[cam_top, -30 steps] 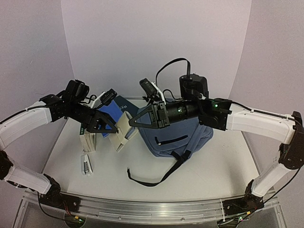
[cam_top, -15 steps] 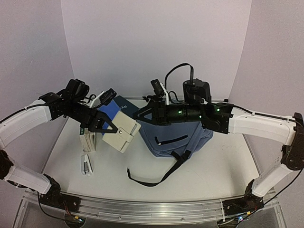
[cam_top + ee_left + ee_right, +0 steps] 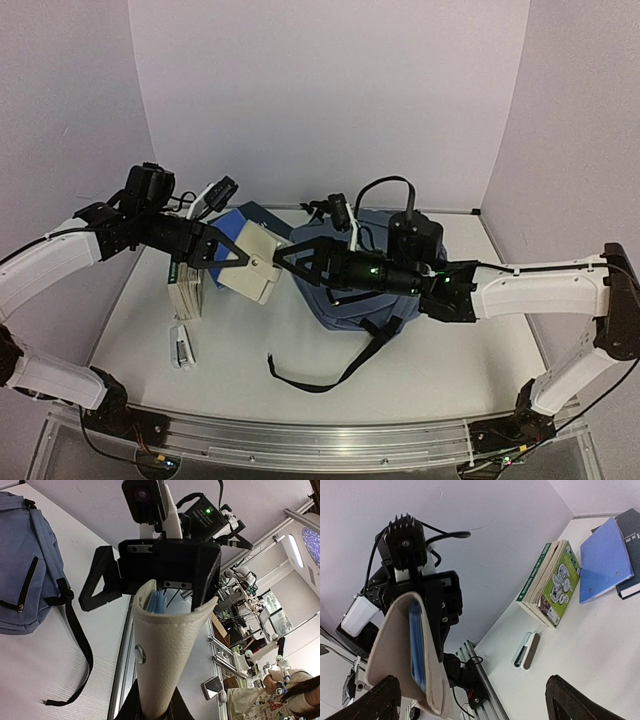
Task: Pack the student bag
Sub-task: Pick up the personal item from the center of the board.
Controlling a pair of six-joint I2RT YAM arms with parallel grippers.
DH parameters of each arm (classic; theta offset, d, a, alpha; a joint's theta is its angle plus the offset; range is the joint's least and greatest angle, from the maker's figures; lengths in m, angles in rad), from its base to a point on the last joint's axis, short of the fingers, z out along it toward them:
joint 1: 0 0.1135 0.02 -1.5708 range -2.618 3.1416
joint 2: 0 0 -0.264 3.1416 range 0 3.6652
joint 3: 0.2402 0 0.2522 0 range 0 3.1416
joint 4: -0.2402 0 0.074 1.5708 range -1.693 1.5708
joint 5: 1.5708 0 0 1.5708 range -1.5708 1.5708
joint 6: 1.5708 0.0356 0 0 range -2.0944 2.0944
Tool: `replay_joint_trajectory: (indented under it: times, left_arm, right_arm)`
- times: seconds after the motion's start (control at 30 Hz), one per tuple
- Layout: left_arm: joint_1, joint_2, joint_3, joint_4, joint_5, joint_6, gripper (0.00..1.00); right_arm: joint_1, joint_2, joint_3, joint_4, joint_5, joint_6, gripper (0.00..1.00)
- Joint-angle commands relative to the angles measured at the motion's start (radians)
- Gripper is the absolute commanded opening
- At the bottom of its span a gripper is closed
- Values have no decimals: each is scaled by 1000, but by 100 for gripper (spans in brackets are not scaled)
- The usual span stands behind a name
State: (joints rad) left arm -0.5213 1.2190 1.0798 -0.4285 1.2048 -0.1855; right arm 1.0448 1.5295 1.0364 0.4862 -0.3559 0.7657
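My left jaws are pinched tight on one end of a cream pouch [image 3: 167, 645] with blue things inside. They hold it up in the air. My right jaws are wide open and hold nothing. They point at the pouch, just beside it. The student bag [image 3: 22, 570] lies on the desk [image 3: 470, 360], down below my right jaws and under my right arm, off to the right of my left jaws. Below my left jaws a stack of books [image 3: 186, 290] rests on the desk.
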Motion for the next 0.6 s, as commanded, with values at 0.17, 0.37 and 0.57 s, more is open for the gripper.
replay_joint_trajectory:
  times: [0.17, 0.37, 0.57]
  left_arm:
    - [14, 4, 4, 108, -26, -56, 0]
    - [13, 19, 9, 106, 12, -54, 0]
    - [13, 36, 17, 70, 31, -29, 0]
  right_arm:
    - [28, 29, 5, 207, -43, 52, 95]
    - [33, 77, 32, 228, -51, 54, 83]
    - [34, 125, 80, 246, -69, 45, 59]
